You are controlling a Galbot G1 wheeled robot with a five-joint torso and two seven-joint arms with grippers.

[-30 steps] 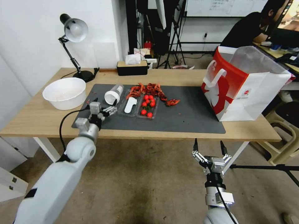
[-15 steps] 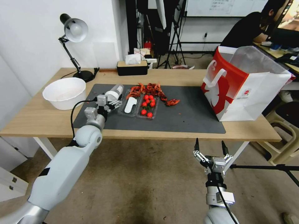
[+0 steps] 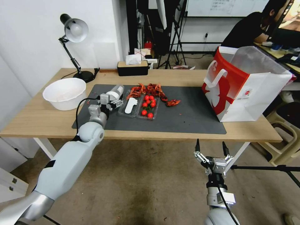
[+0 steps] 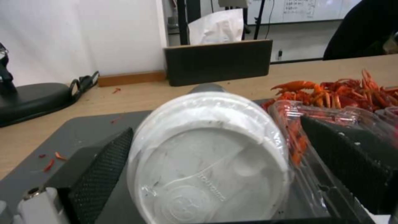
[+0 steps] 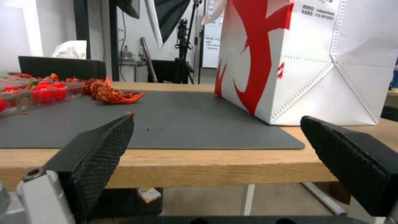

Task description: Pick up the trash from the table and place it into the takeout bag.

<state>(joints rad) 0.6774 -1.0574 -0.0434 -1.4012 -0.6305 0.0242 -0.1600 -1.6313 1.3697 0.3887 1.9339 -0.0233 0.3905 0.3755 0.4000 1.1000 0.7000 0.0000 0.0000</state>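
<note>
Where the left tool gapes around the lidded cup, lid embossing stays illegible.

Cherry tomatoes: eight, about
Lidded cup: one
White bowl: one
Takeout bag: one
Desk lamp: one
Tissue box: one
</note>
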